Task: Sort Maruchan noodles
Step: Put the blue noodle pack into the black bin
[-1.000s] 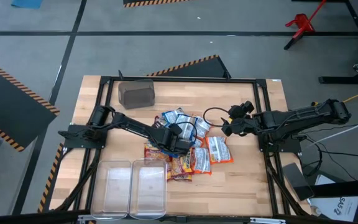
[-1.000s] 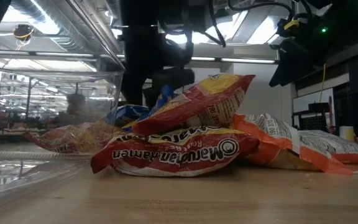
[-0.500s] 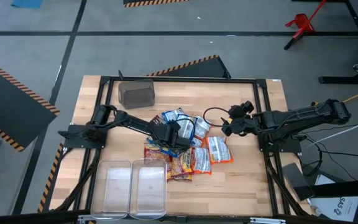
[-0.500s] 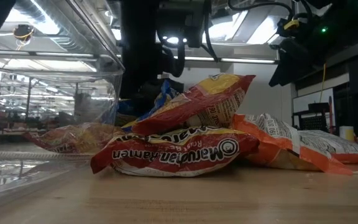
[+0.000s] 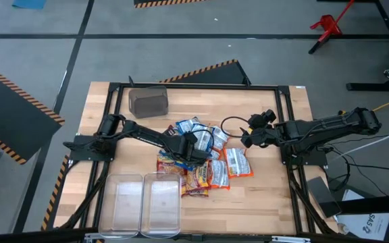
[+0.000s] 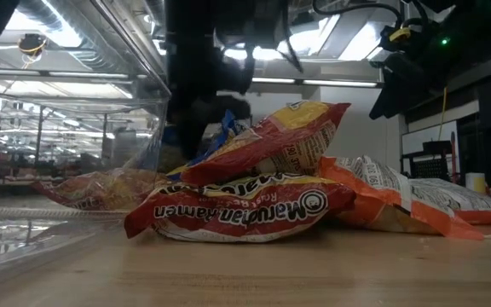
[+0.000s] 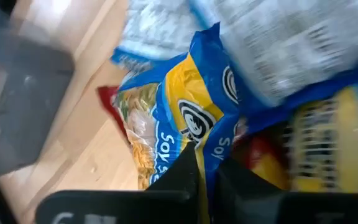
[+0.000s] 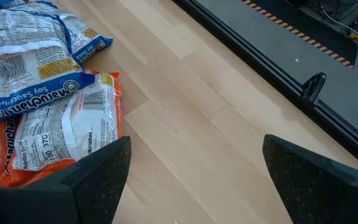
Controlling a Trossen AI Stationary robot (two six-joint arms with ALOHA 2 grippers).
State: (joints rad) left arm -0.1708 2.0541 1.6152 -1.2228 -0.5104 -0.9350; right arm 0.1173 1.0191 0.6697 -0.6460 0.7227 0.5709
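A pile of Maruchan noodle packets (image 5: 208, 158), blue-and-yellow, red-and-yellow and orange-and-white, lies on the wooden table's middle, the packets overlapping. It also shows in the low view (image 6: 254, 196). My left gripper (image 5: 186, 150) is down on the pile's left part, shut on a blue-and-yellow packet (image 7: 185, 112). My right gripper (image 5: 247, 140) hovers open and empty just right of the pile, above bare wood; its wrist view (image 8: 197, 149) shows blue and orange packets (image 8: 42, 93) ahead of it. My left gripper pinches an edge of the blue-and-yellow packet (image 7: 211, 163) between its two fingers (image 7: 182, 177). It comes from above, slanting in from the table's left. The rest of the packet lies among the other packets; whether it is lifted cannot be told.
Two clear plastic bins (image 5: 147, 199) stand side by side at the near left, one wall close in the low view (image 6: 75, 145). A dark bin (image 5: 147, 101) stands at the far left. A black frame (image 5: 286, 121) runs around the table. Bare wood (image 5: 262, 196) lies at the near right.
My left gripper has gone a little toward the table's far edge, staying low over the pile. The pile's front packets have kept still.
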